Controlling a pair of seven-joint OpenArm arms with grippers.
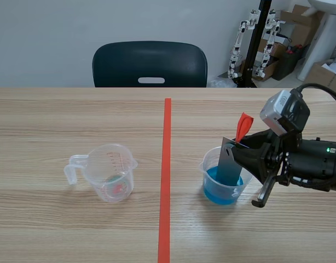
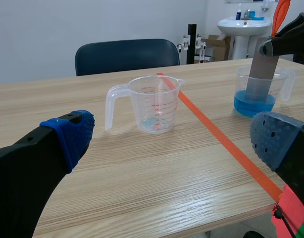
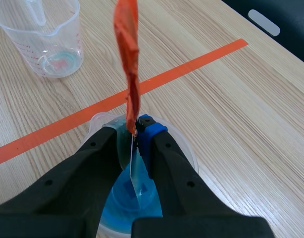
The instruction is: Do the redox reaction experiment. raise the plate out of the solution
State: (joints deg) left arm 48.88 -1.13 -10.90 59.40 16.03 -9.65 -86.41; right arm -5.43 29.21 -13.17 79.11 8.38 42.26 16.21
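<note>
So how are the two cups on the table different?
The right cup holds blue liquid; the left cup is nearly empty, with just a faint smear at its bottom. A grey plate stands in the right cup, pinched by the right gripper; nothing stands in the left cup. The left cup sits left of the tape, the right cup on its right. Both are clear plastic measuring cups, standing upright.
</note>
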